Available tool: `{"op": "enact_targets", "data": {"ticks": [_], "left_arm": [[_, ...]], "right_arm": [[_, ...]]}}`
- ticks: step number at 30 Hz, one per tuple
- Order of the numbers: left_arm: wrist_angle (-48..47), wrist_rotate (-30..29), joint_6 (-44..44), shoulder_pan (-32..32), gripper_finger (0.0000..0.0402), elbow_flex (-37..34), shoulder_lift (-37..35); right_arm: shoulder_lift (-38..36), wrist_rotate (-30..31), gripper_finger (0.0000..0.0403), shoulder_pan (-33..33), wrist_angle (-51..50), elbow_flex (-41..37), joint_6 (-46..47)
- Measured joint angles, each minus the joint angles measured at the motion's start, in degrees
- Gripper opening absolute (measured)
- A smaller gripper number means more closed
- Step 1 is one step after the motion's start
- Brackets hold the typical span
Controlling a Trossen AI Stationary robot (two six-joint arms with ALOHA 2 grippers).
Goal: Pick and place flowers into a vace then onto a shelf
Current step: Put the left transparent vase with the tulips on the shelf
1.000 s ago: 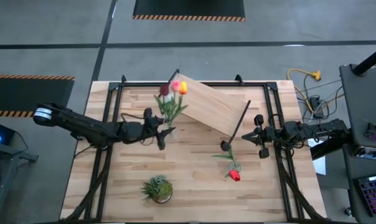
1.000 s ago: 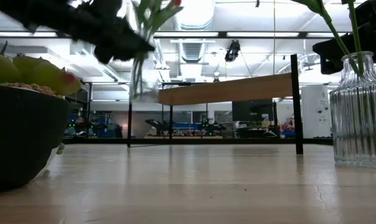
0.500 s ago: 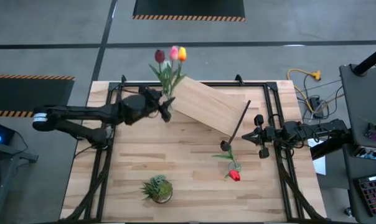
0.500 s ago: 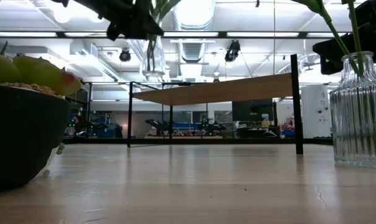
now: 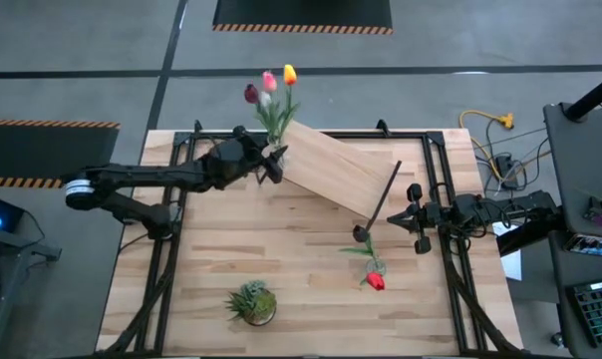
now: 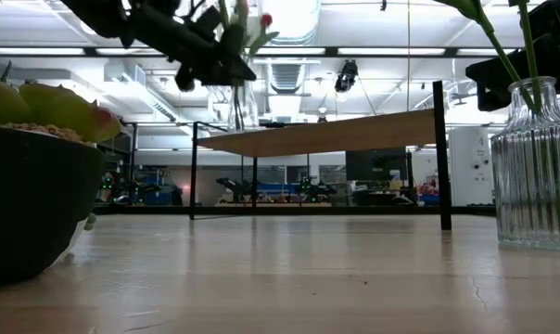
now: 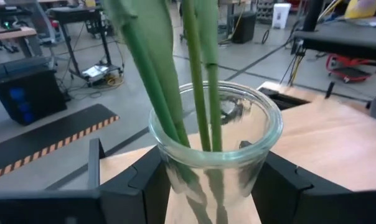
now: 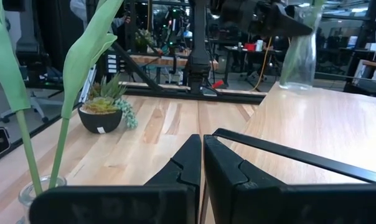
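My left gripper point(image 5: 275, 166) grips a clear glass vase point(image 7: 216, 143) holding three flowers point(image 5: 269, 85), maroon, pink and yellow tulips on green stems. It hangs at the left corner of the shelf point(image 5: 341, 172), a light board on thin black legs. In the low view the vase point(image 6: 237, 97) is at about the board's height point(image 6: 336, 133). My right gripper point(image 5: 417, 230) waits shut at the table's right edge. Beside it a red tulip point(image 5: 375, 282) stands in a second glass vase point(image 6: 538, 167). My left gripper pinches the vase's round wall point(image 7: 175, 177) just below the rim between its two fingers point(image 7: 143, 186). They come in level from the table's left. The vase is upright, lifted clear of the table, the stems rising out of it. Whether its base touches the shelf, I cannot tell.
A small bushy potted plant point(image 5: 253, 302) stands near the table's near edge, left of the middle. Black frame rails point(image 5: 176, 199) run along the table's sides. The middle of the wooden table point(image 5: 301, 249) has free room.
My left gripper has carried the vase up and toward the table's far edge, then a little right to the shelf's left corner. The vase has stayed upright with its three tulips. The grip has not changed.
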Motion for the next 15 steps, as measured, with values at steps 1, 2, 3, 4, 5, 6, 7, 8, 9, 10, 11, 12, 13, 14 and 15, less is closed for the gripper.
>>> {"op": "enact_targets", "data": {"ticks": [1, 2, 3, 4, 5, 6, 7, 8, 9, 10, 11, 12, 13, 14, 15], "left_arm": [[0.1, 0.0, 0.0, 0.3, 0.0163, 0.2, 0.7], [0.3, 0.0, 0.0, 0.6, 0.0163, 0.5, 1.5], [0.4, 0.0, 0.1, 0.7, 0.0163, 1.0, 2.2], [0.6, 0.0, 0.1, 0.8, 0.0163, 1.4, 2.7], [0.4, 0.2, 0.2, 0.9, 0.0163, 1.9, 3.2], [0.4, 0.6, 0.6, 0.9, 0.0163, 2.4, 3.7], [0.3, 0.7, 1.1, 0.9, 0.0163, 2.9, 4.3], [0.3, 0.9, 1.3, 0.9, 0.0163, 3.4, 4.7], [0.2, 0.9, 1.4, 0.9, 0.0163, 3.8, 5.1], [0.2, 1.0, 1.4, 0.9, 0.0163, 4.1, 5.4], [0.1, 1.0, 1.4, 0.9, 0.0163, 4.4, 5.7], [0.0, 1.0, 1.4, 0.9, 0.0163, 4.7, 5.9], [-0.4, 1.0, 1.4, 0.9, 0.0163, 4.8, 6.0], [-0.6, 1.0, 1.4, 0.9, 0.0163, 4.9, 6.0], [-0.8, 1.0, 1.3, 0.9, 0.0163, 4.9, 6.0]], "right_arm": [[0.0, 0.0, 0.0008, 0.0, 0.0, 0.0, 0.0], [0.0, 0.0, 0.0008, 0.0, 0.0, 0.0, 0.0], [0.0, 0.0, 0.0008, 0.0, 0.0, 0.0, 0.0], [0.0, 0.0, 0.0008, 0.0, 0.0, 0.0, 0.0], [0.0, 0.0, 0.0008, 0.0, 0.0, 0.0, 0.0], [0.0, 0.0, 0.0008, 0.0, 0.0, 0.0, 0.0], [0.0, 0.0, 0.0008, 0.0, 0.0, 0.0, 0.0], [0.0, 0.0, 0.0008, 0.0, 0.0, 0.0, 0.0], [0.0, 0.0, 0.0008, 0.0, 0.0, 0.0, 0.0], [0.0, 0.0, 0.0008, 0.0, 0.0, 0.0, 0.0], [0.0, 0.0, 0.0008, 0.0, 0.0, 0.0, 0.0], [0.0, 0.0, 0.0008, 0.0, 0.0, 0.0, 0.0], [0.0, 0.0, 0.0008, 0.0, 0.0, 0.0, 0.0], [0.0, 0.0, 0.0008, 0.0, 0.0, 0.0, 0.0], [0.0, 0.0, 0.0008, 0.0, 0.0, 0.0, 0.0]]}}
